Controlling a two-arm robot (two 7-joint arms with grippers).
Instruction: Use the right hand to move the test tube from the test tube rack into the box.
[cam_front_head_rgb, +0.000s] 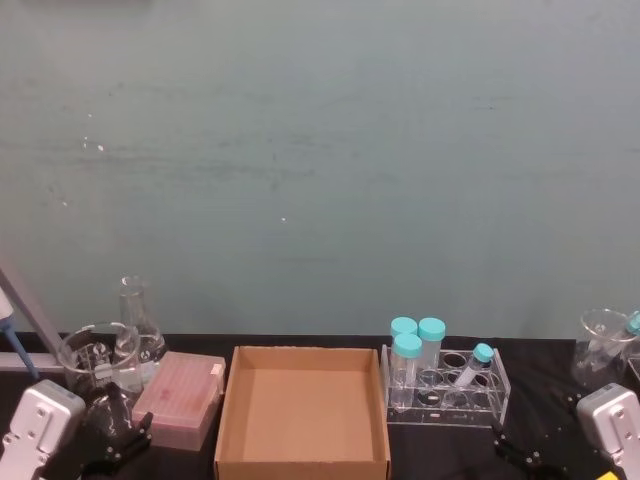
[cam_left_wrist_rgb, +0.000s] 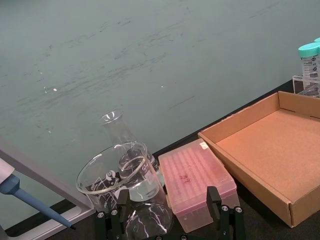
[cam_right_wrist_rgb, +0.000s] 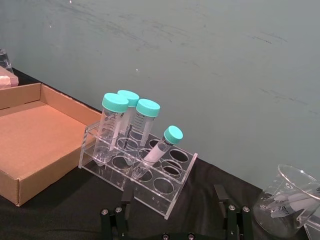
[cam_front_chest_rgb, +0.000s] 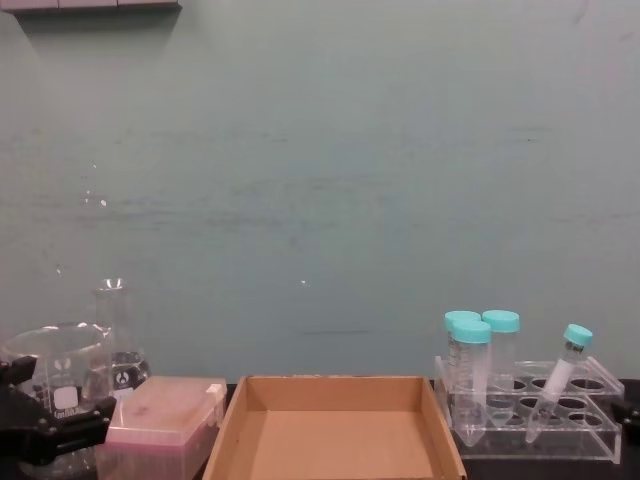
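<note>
R claw sits low at near R edge of surface, fingers spread wide, holding nothing. Close ahead of it is rack, w/ tube in a hole in rack's R half. Tube isn't upright: tip is down in the hole, cap tipped up & toward robot's R, so long axis runs on a slant. In head view, tube lies fwd of R claw & a bit to its L. Three wide tubes stand at rack's L end, apart from the slim one, so approach from R side looks unblocked.

Judgement: coming grip turns on that lean. Claw prob. needs to tilt to match, pinch just below cap & draw out along the slant rather than straight up, else tip may catch the hole rim & drag rack.

Box is just L of rack, open-topped, nothing in it. L claw is far L by beaker, fingers apart, idle. R arm is clearly nearer.
</note>
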